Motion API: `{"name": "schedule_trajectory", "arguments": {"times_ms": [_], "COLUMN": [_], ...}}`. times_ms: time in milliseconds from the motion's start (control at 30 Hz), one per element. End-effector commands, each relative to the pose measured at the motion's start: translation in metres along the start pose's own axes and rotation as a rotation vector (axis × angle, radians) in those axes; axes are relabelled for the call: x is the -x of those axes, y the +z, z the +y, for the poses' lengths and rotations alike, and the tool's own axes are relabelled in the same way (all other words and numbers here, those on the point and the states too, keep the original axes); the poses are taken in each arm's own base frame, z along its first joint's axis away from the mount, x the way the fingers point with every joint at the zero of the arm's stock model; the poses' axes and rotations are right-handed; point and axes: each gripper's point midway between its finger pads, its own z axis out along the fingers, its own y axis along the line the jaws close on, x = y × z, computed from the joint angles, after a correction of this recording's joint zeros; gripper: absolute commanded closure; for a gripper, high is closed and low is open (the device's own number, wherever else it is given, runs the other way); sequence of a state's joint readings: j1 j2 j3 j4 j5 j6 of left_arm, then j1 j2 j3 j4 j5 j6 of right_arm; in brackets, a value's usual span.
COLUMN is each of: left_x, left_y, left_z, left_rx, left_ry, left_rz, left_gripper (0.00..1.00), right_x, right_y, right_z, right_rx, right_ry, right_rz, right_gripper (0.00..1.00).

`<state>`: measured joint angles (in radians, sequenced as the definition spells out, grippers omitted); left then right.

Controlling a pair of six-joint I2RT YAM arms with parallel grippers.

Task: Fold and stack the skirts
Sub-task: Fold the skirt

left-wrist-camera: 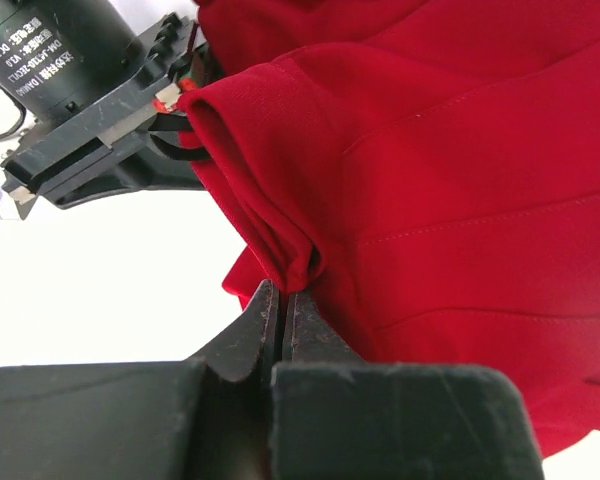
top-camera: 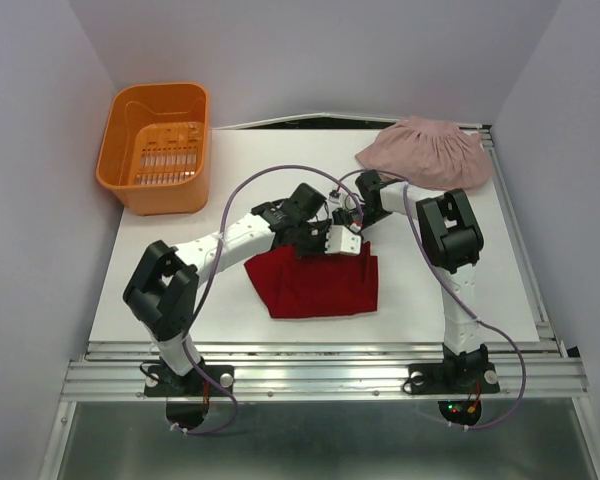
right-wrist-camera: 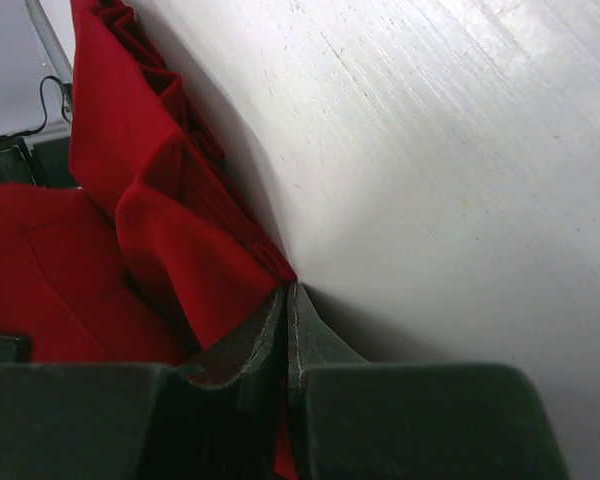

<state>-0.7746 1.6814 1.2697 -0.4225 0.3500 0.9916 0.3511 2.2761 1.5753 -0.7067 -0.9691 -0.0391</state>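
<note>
While the red skirt [top-camera: 320, 287] is lying at the centre of the desk [top-camera: 480, 290], both claws are gripping its upper edge. The left claw [left-wrist-camera: 280, 305] is clamping a bunched fold of the red cloth. The right claw [right-wrist-camera: 288, 300] is likewise pinching a corner, with pleats rising toward the upper left of that view. The pink skirt [top-camera: 427, 150] is lying gathered at the upper right of the overhead frame, well apart. A basket [top-camera: 155, 150] is standing at the upper left.
</note>
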Motion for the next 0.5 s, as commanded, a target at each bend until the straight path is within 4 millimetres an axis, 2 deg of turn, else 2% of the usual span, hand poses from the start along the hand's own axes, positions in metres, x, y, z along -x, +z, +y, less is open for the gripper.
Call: {"name": "schedule_trajectory", "arguments": {"times_ms": [0,200,467], "left_x": [0.011,0.002,-0.026], "left_y": [-0.002,0.019,0.047], "left_z": [0.040,0.045,0.036], "left_rx": [0.142,0.175,0.193], "left_ry": [0.077,0.094,0.124], "left_rz": [-0.039,-0.042,-0.001], "left_gripper": [1.00,0.99,0.92], "right_x": [-0.004,0.001,0.015], "right_y": [0.002,0.002,0.000], "right_z": [0.002,0.003,-0.001], "right_rx": [-0.029,-0.023,-0.058], "right_ry": [-0.041,-0.040,-0.054], "right_rz": [0.013,0.009,-0.008], "right_gripper": [0.90,0.90,0.89]}}
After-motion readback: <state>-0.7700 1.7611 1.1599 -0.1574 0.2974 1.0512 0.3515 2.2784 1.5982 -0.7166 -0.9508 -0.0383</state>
